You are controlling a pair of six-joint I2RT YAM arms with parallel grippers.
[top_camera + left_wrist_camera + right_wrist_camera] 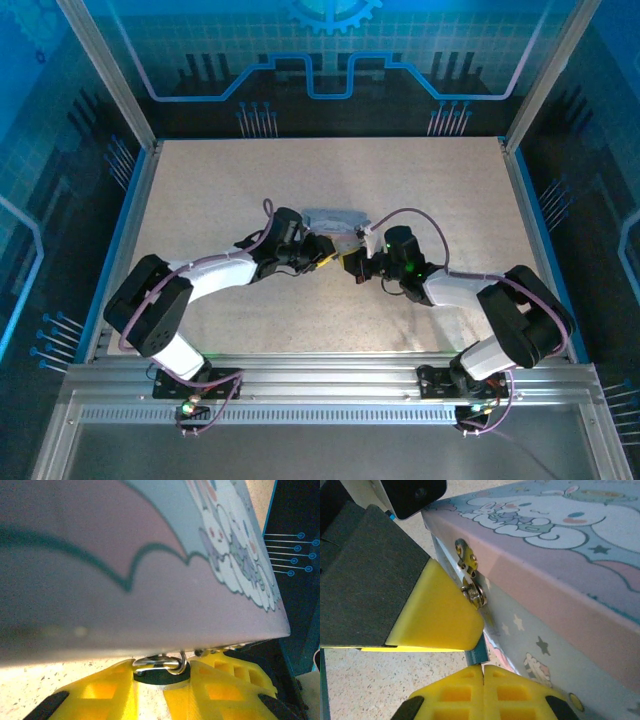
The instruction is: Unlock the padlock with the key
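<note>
The padlock (159,677), small and dark, hangs by its metal shackle (176,667) from the hasp (465,559) on the tin's front wall. My left gripper (161,672) is partly open around the padlock's body, one yellow finger on each side. In the right wrist view that left finger (437,612) hides most of the padlock's body, and its shackle ring (476,594) peeks out by the hasp. My right gripper (483,669) is shut on the key (478,654), its fingertips just under the padlock's bluish lower end. From above, the left gripper (325,258) and the right gripper (352,265) meet tip to tip.
The pastel blue and pink tin with a cartoon print (337,217) lies mid-table just behind both grippers. Blue raised edges (128,225) bound the speckled tabletop on both sides, with slanted metal posts (105,70) at the back corners. An aluminium rail (330,375) runs along the near edge.
</note>
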